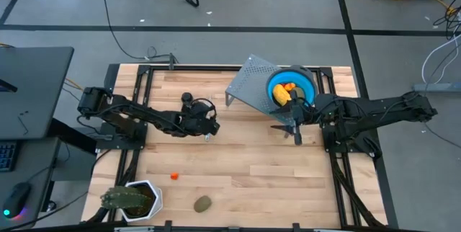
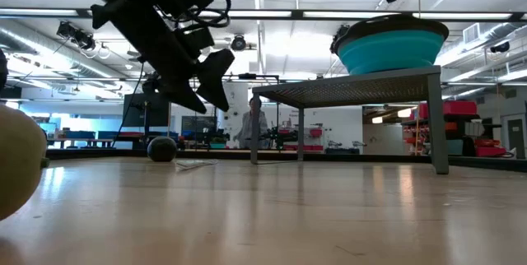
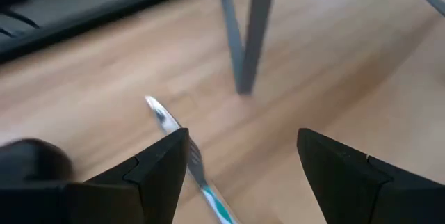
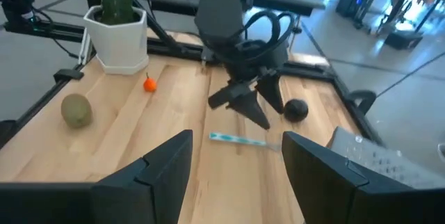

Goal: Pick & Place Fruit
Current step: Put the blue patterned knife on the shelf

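Approach step: left gripper [image 1: 209, 132], open and empty beside the dark round fruit [image 1: 187, 98], must descend and close.

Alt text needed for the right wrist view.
The left end effector hangs open above a pale-blue stick on the wooden table. A dark ball lies beside it; an olive oval, orange bit and potted plant sit farther off.

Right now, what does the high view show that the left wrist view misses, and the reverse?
Only the high view shows the blue bowl holding yellow and orange fruit on the metal rack, the olive-brown fruit, the orange bit and the potted plant. Only the left wrist view shows the pale-blue stick clearly. Both show the open left gripper over the wooden table.
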Action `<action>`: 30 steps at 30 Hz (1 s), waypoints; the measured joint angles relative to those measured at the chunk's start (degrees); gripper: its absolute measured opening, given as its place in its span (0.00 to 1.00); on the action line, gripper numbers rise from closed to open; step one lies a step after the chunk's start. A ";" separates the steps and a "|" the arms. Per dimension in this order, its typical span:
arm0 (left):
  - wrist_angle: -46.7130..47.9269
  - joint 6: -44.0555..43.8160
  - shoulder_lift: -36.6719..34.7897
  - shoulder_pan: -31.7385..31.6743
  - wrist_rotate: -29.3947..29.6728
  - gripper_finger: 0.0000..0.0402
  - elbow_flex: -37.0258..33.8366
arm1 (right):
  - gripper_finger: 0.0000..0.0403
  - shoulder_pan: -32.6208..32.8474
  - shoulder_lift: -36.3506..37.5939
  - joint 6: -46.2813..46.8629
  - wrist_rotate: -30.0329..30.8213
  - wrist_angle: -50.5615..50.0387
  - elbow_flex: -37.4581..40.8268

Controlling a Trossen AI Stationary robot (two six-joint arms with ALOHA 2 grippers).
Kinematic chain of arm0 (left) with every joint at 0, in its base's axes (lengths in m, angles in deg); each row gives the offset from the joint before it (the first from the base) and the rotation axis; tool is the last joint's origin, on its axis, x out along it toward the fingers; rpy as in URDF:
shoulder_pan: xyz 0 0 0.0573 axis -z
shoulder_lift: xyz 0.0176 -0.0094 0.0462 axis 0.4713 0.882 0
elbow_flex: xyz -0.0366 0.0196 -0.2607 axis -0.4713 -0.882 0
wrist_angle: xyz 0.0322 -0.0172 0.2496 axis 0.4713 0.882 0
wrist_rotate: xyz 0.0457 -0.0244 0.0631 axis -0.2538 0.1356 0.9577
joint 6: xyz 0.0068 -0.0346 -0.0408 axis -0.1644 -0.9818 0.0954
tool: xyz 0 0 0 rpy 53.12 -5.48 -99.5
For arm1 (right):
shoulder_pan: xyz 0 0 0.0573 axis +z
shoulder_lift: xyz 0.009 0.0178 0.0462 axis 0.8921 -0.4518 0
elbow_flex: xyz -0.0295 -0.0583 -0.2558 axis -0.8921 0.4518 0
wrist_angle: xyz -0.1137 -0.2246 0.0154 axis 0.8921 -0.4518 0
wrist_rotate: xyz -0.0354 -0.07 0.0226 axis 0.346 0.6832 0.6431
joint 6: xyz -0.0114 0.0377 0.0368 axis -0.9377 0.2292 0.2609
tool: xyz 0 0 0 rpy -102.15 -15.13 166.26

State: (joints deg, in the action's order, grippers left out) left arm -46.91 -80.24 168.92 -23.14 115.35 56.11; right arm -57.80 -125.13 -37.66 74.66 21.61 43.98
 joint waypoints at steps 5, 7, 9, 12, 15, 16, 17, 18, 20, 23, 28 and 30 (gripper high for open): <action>-0.22 -3.94 0.52 3.87 8.33 0.68 0.00 | 0.58 0.02 0.01 -3.85 3.26 5.30 0.00; -0.30 -7.61 1.89 5.85 10.53 0.68 0.00 | 0.58 0.02 0.01 -6.01 5.41 8.65 0.00; -0.45 -11.78 3.76 7.31 11.58 0.68 0.00 | 0.58 0.02 0.01 -8.32 7.15 12.27 0.00; -0.40 -15.72 6.80 8.04 9.49 0.68 0.00 | 0.58 -0.02 -0.05 -12.24 8.97 18.21 0.00; 0.08 -16.49 8.65 7.40 4.67 0.68 0.00 | 0.58 -0.02 -0.05 -15.00 9.06 22.83 0.00; 0.54 -16.70 8.76 7.06 3.12 0.68 0.00 | 0.58 -0.01 -0.05 -15.61 8.90 23.72 0.00; 1.28 -17.29 8.76 6.71 1.94 0.68 0.00 | 0.58 0.00 -0.05 -16.24 8.89 24.29 0.00; 1.99 -18.21 8.76 6.37 1.19 0.68 0.00 | 0.58 0.00 -0.05 -16.65 8.90 24.56 0.00; 4.16 -19.55 8.76 5.88 0.71 0.68 0.00 | 0.58 -0.07 -0.09 -16.93 8.90 24.44 0.00; 7.63 -21.44 8.76 5.15 0.51 0.68 0.00 | 0.58 -0.15 -0.51 -17.73 8.90 23.68 0.00; 9.66 -24.99 8.76 4.01 -1.04 0.68 0.00 | 0.58 -0.15 -0.98 -19.46 10.33 22.96 0.00; 8.55 -25.46 8.76 3.95 -1.03 0.68 0.00 | 0.58 -0.15 -1.17 -19.46 12.16 22.65 0.00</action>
State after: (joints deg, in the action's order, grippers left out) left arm -38.36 -105.70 177.68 -19.18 114.32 56.11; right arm -57.95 -126.30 -57.11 86.82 44.26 43.98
